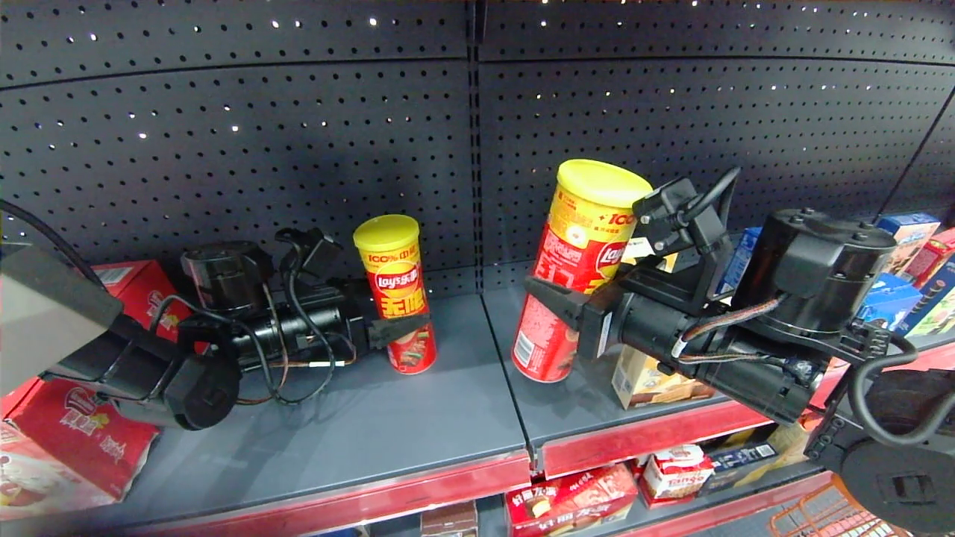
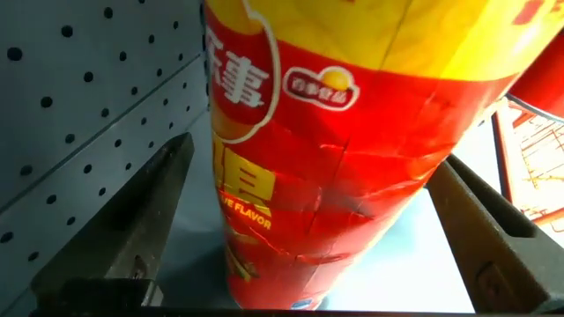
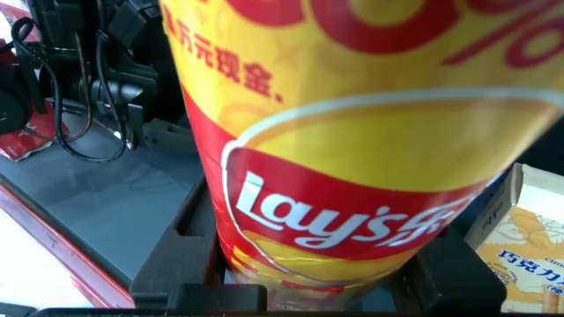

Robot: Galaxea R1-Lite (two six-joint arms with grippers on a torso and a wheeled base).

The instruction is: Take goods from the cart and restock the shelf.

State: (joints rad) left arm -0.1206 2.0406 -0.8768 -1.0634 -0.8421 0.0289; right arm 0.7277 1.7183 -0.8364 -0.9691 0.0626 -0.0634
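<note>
straddling, at centre frame, the small red-and-yellow cylindrical chip can [image 1: 395,291] upright on the grey metal shelf [image 1: 373,432], close to the dark perforated back panel [image 1: 298,134]; doing so with the left gripper [image 1: 403,332], fingers spread, a gap showing on either side. pinching the taller yellow-lidded red chip can [image 1: 589,224] right of centre with the right gripper [image 1: 559,313], holding it tilted, lid leaning rightward, base down near the shelf beside a yellow cardboard box [image 1: 642,380].

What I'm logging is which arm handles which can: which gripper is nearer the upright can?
Left. The left gripper straddles the upright can, a finger on each side. The right gripper is farther right, clamped on a tilted can.
</note>
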